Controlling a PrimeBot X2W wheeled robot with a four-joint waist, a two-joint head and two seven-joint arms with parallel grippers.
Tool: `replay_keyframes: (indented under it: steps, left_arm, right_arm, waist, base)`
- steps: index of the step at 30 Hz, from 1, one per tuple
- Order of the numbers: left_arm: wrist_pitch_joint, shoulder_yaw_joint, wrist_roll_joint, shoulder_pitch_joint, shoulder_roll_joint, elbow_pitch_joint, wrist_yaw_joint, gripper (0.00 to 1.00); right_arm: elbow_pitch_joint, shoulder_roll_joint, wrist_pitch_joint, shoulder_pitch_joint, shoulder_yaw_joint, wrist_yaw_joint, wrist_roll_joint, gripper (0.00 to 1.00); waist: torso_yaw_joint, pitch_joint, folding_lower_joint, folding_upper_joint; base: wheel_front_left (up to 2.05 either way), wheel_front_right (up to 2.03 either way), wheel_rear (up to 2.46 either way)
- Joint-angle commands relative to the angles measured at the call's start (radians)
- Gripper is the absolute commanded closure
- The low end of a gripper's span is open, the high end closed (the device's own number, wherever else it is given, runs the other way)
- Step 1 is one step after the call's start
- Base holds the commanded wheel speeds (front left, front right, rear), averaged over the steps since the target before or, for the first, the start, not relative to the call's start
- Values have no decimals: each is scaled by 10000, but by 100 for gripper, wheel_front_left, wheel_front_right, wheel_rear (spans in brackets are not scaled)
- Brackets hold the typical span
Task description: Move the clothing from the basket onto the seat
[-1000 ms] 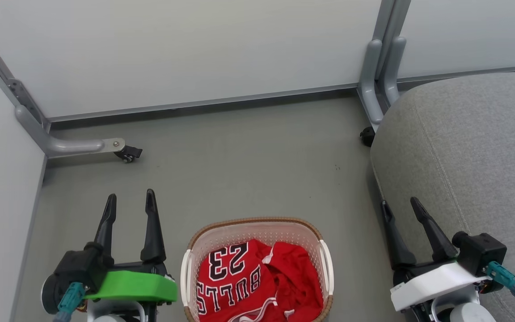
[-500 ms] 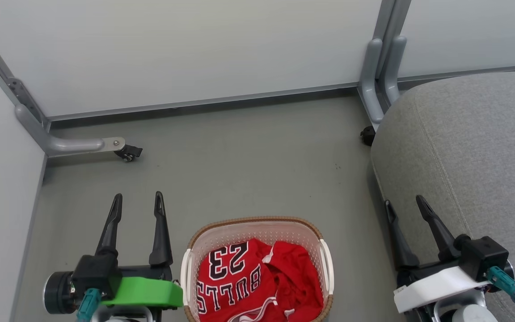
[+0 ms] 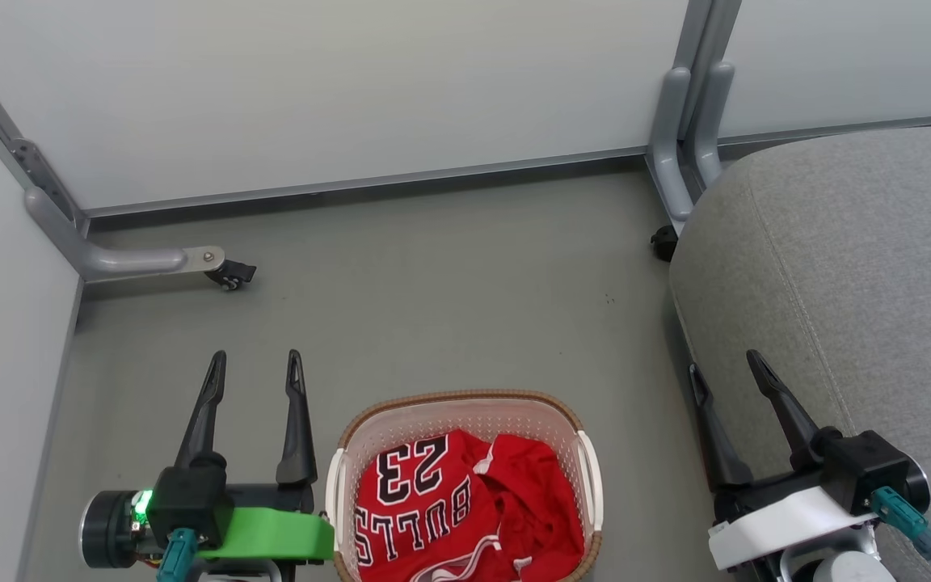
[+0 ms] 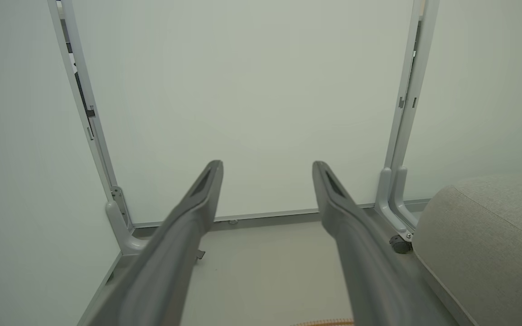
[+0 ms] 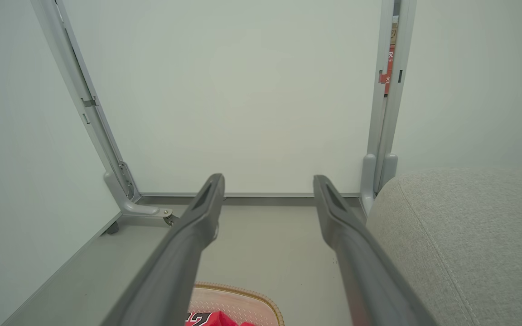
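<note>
The cream basket (image 3: 587,461) with its brown rim sits on the floor at the bottom middle of the head view. Inside it lies the red "BULLS 23" jersey (image 3: 413,501), with plain red clothing (image 3: 534,501) crumpled to its right. The grey seat (image 3: 845,267) fills the right side. My left gripper (image 3: 255,364) stands open and empty just left of the basket. Over the seat's edge my right gripper (image 3: 724,364) is open and empty too. The basket's far rim (image 5: 238,290) and a scrap of the jersey (image 5: 209,318) peek in at the right wrist view's bottom, beside the seat (image 5: 465,235).
Pale partition panels on grey metal legs close in the floor at the back and left. One caster leg (image 3: 227,275) sticks out at the left; another caster (image 3: 662,242) sits at the seat's far corner. Grey floor (image 3: 449,299) lies open beyond the basket.
My left gripper has rolled at the wrist and shifted slightly right, toward the basket, its fingers now more upright. The right gripper barely wavered. Basket and clothing have not moved.
</note>
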Motion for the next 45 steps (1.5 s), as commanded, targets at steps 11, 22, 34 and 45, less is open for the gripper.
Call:
replay_keyframes:
  steps: [11,22,34,45]
  left_arm:
    - [-7,-39,-114,145,61,90,80,0]
    - [-5,-271,-221,-780,61,191,-32,0]
    - [-7,-756,42,-2677,59,682,-564,0]
    - [-5,-2372,1422,-5205,516,3667,-1825,0]
  right_arm:
    - [-9,-53,-46,96,-38,0,-48,0]
    - [-350,-52,-36,-671,-163,0,-217,0]
    - [-727,-49,-36,-2503,-240,-1,-551,0]
    - [-1209,-43,-36,-3702,-422,-1,-243,0]
  waist:
    - [17,34,0,0]
    - [80,1965,0,0]
    - [-191,5016,0,0]
    - [-899,6949,0,0]
  base:
    - [0,0,0]
    - [0,0,0]
    - [0,0,0]
    - [0,0,0]
